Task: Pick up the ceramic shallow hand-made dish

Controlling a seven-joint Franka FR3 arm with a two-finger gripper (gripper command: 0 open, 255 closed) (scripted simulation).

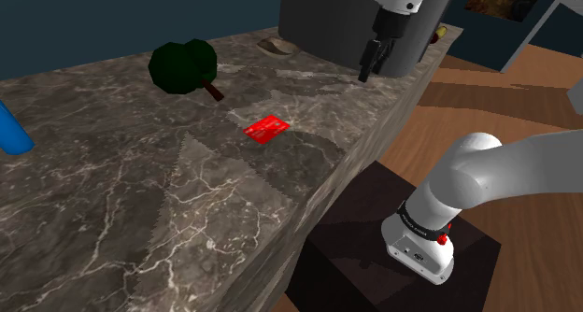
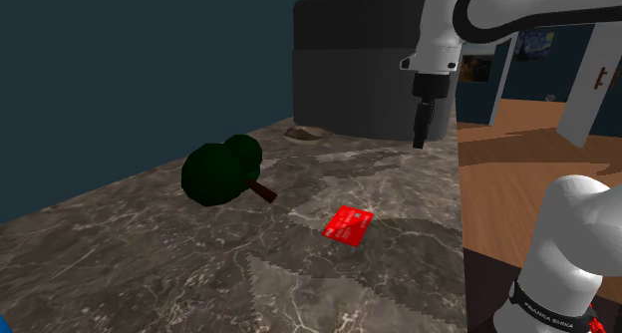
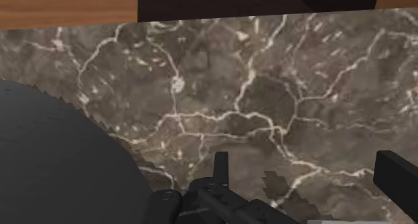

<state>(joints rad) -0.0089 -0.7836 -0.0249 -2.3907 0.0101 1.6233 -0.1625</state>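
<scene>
At the desk's left end: the desk (image 1: 140, 217) is dark veined stone; a blue object (image 1: 11, 128) sits at the shoulder view's left edge, well apart from the work.
Green object: a dark green object (image 1: 182, 65), lumpy with a short brown stalk, lies on the desk left of the dish.
Dish: the low, brownish, shallow dish (image 1: 276, 46) rests on the desk at the foot of the dark grey housing (image 1: 322, 25).
Dish axis: roundish and flat as far as shown; no long axis can be told.
Red card: a flat red card (image 1: 266, 128) lies nearer the camera than the dish.
Gripper: the black gripper (image 1: 366, 69) hangs fingers-down above the desk, right of the dish in both exterior views, apart from it and higher.
Gripper state: in the wrist view the two fingers stand wide apart with bare desk between them; nothing is held or touched.
Coming move (judgement): travel toward the shoulder view's left along the housing, then descend over the dish; the housing limits clearance on that side.
</scene>
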